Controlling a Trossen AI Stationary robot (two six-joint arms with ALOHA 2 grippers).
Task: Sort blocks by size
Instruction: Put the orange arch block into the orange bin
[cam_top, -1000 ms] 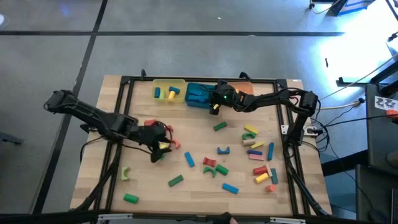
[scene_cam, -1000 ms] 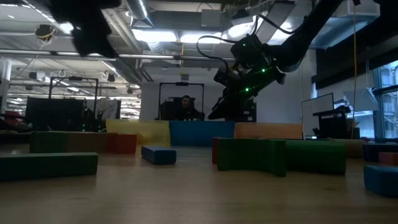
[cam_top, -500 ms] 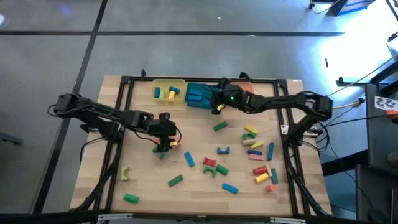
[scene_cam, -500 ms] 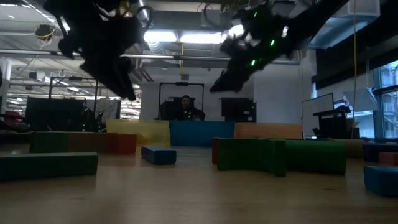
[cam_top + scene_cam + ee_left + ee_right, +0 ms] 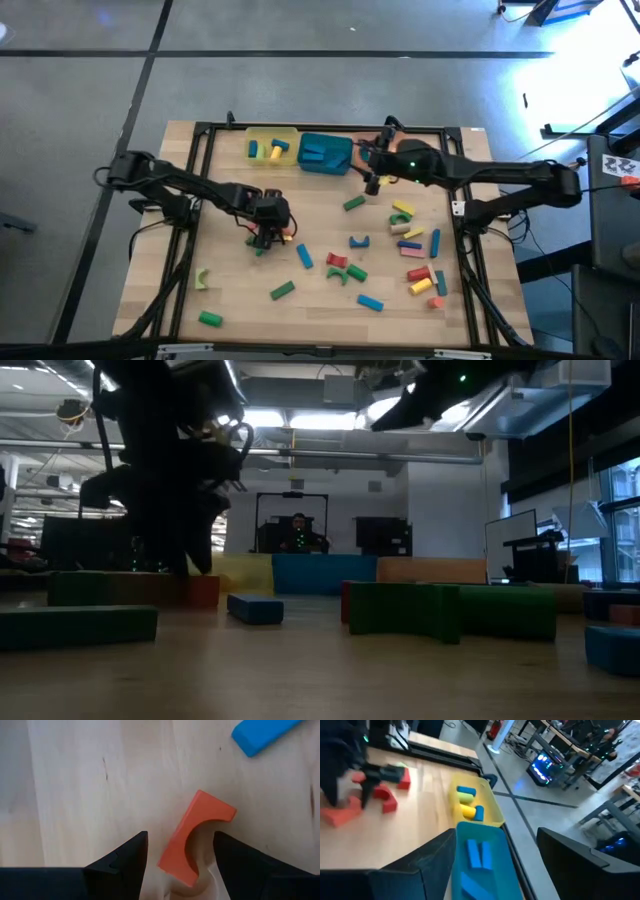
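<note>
— Where was the left tool [image 5: 180,862] at that moment?

— Low over the wooden desk [image 5: 320,290], its fingers spread apart and empty, straddling a small orange arch-shaped block [image 5: 196,837] that lay flat between them. From above it sat in a little cluster of red, yellow and green blocks [image 5: 266,238] left of centre. I'd judge it was lined up that way so the fingers could close across the arch's narrow width.

— And the right tool [image 5: 371,172]?

— Up off the desk near the far edge, released and holding nothing. Its camera looked down on the teal plastic tray [image 5: 482,865] with blue bars inside, and the yellow plastic tray [image 5: 490,810] beside it holding short blue and yellow cylinders.

— So the sorting was barely begun?

— It seemed so. Most blocks lay scattered on the desk: green bars [image 5: 282,290], blue bars [image 5: 370,302], and a mixed bunch towards the right side [image 5: 415,255].
</note>
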